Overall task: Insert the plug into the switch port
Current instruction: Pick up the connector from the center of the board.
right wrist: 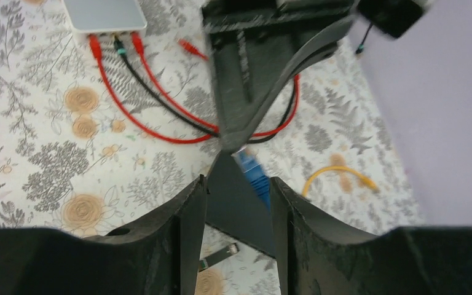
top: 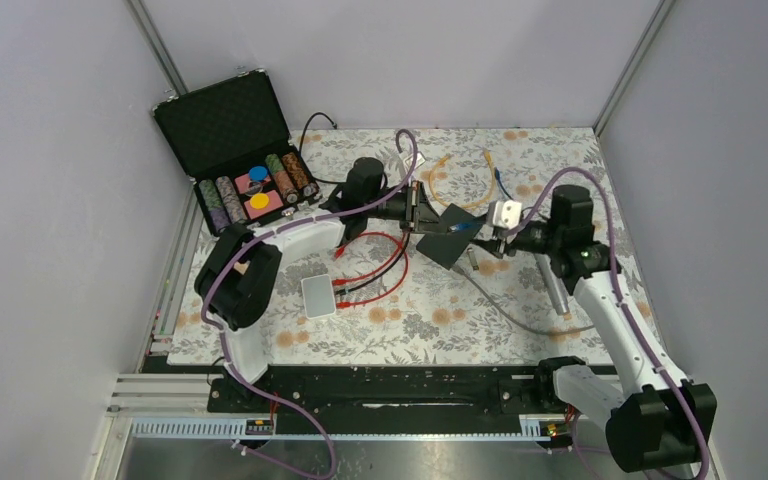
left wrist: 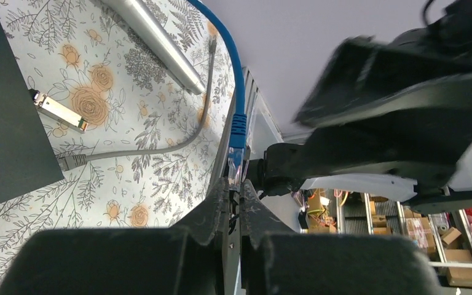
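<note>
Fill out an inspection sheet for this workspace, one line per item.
Surface: floral cloth over the table.
Job's things: black switch; blue plug, not yet inserted.
Clutter: open chip case, white box, metal module.
Grippers: left gripper shut on the blue plug's tip; right gripper open and nearing it.
Cables: red and black leads, yellow cable, grey cable.
Surroundings: grey walls.
</note>
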